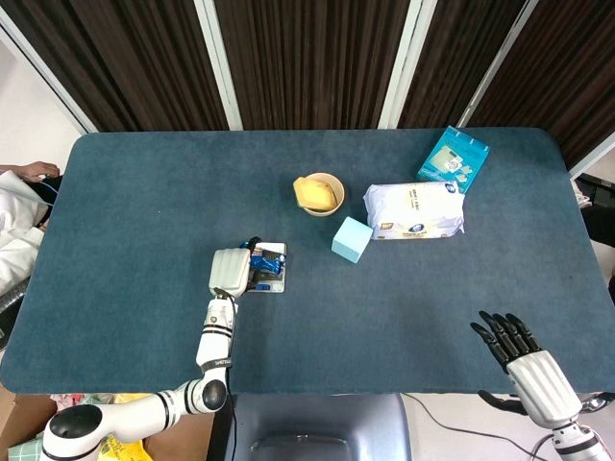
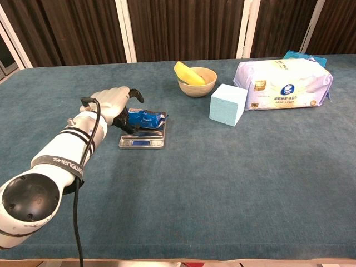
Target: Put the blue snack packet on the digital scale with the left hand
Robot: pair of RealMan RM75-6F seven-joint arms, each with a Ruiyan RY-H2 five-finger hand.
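Observation:
The blue snack packet [image 2: 147,118] [image 1: 267,265] lies flat on the silver digital scale [image 2: 143,139] [image 1: 273,285], left of the table's middle. My left hand [image 2: 113,105] [image 1: 230,271] sits at the scale's left edge. Its fingers are spread around the packet's left end, and one finger is lifted clear above the packet. My right hand [image 1: 525,351] hovers open and holding nothing near the table's front right corner; it shows only in the head view.
Behind the scale stands a wooden bowl [image 2: 197,82] holding a yellow item. To the right are a light blue block [image 2: 228,104], a white tissue pack [image 2: 283,84] and a teal box [image 1: 453,159]. The table's front edge [image 2: 178,257] lies near.

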